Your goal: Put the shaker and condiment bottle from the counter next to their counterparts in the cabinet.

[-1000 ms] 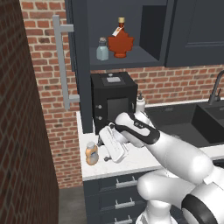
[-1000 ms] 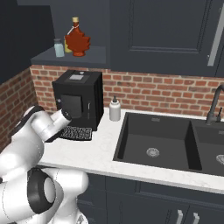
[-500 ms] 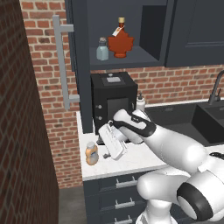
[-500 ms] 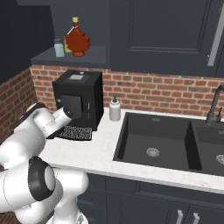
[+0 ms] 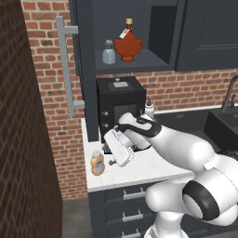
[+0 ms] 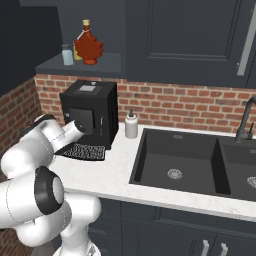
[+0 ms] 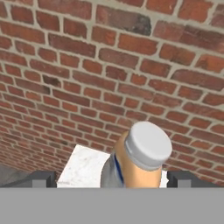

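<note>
At the left end of the counter (image 5: 153, 167), the gripper (image 5: 113, 160) has been raised a little over the past second and is now lined up on the condiment bottle (image 5: 97, 162), which stands near the counter's front corner beside the brick wall. Its jaws are spread wide, one fingertip (image 7: 43, 178) seen to each side of the bottle's pale cap, nothing yet held. A grasp is judged imminent. On the cabinet (image 5: 139, 60) shelf, the red maple-leaf bottle (image 5: 128, 44) is waiting.
</note>
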